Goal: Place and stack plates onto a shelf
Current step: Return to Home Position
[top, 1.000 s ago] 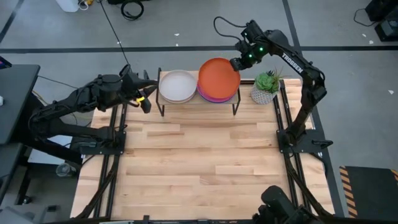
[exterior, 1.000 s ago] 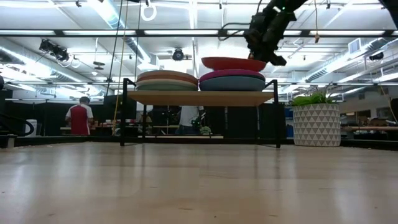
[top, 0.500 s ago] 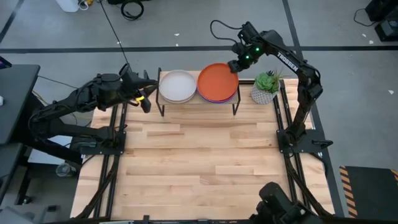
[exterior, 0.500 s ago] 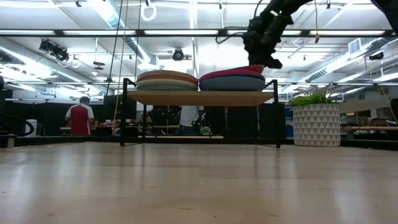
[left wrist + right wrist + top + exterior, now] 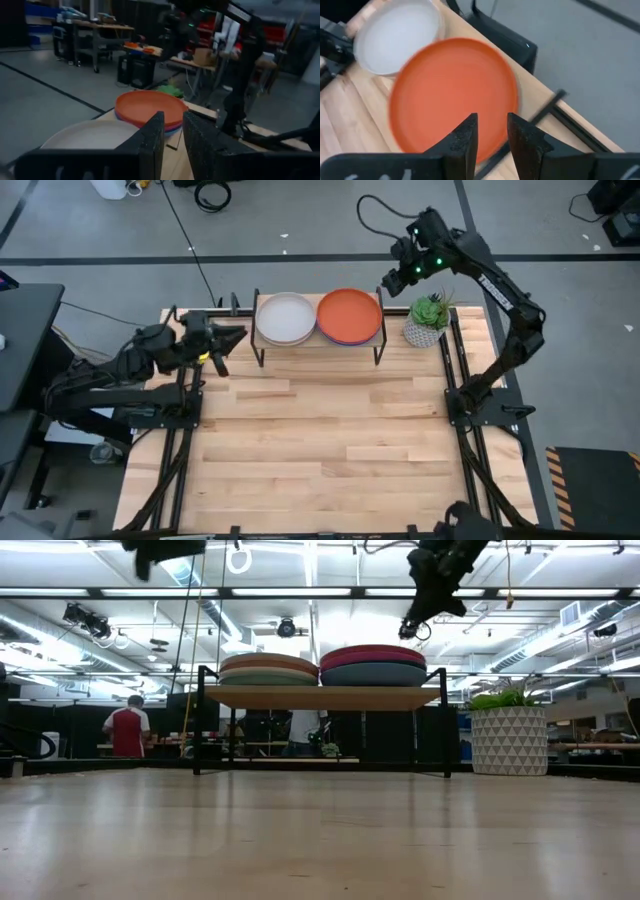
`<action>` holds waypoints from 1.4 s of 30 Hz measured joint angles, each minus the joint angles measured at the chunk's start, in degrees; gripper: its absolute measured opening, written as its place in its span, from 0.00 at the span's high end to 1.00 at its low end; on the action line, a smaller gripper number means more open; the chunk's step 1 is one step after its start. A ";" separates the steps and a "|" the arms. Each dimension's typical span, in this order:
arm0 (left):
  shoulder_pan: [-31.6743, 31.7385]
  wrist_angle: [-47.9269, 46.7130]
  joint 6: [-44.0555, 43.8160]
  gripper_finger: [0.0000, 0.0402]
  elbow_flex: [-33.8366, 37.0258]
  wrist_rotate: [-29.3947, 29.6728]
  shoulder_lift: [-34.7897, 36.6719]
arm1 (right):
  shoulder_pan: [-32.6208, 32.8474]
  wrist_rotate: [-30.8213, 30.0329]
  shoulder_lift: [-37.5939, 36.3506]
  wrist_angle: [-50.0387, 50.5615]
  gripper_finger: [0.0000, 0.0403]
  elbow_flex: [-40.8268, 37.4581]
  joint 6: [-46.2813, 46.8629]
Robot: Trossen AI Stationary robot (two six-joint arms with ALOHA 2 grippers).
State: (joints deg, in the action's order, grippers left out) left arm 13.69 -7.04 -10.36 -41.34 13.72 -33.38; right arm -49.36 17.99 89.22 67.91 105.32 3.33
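Observation:
The shelf (image 5: 318,350) stands at the table's far edge and carries two stacks of plates. The left stack has the cream-white plate (image 5: 286,318) on top. The right stack has the orange plate (image 5: 349,314) on top, lying flat on the magenta plate (image 5: 372,660). My right gripper (image 5: 388,283) hangs above and beyond the orange plate's far right rim, open and empty, as its wrist view (image 5: 492,125) shows. My left gripper (image 5: 240,334) waits left of the shelf with a narrow gap between its fingers (image 5: 172,120), empty.
A potted plant (image 5: 428,320) in a white patterned pot stands right of the shelf, close under my right arm. The near part of the wooden tabletop (image 5: 320,450) is bare. A person (image 5: 127,730) stands in the room far behind the table.
My right gripper has lowered the orange plate flat onto the right stack, let go of it, and risen away toward the table's far right. My left arm has moved a little toward the table's near edge.

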 joint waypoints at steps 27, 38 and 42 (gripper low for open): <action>0.03 -2.90 -19.39 0.98 25.42 3.57 32.87 | 21.31 -10.48 -47.90 -53.41 0.73 -68.99 27.80; 0.03 -1.48 -27.11 0.97 30.05 6.64 33.15 | 23.40 -11.32 -64.87 -56.46 0.73 -83.31 34.75; -0.08 -0.73 -30.13 0.97 32.13 6.43 33.14 | 24.33 -11.36 -69.06 -57.65 0.73 -87.54 36.89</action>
State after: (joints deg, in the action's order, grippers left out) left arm 13.61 -7.76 -40.49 -9.20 20.15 -0.24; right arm -25.03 6.63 20.16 10.25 17.78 40.22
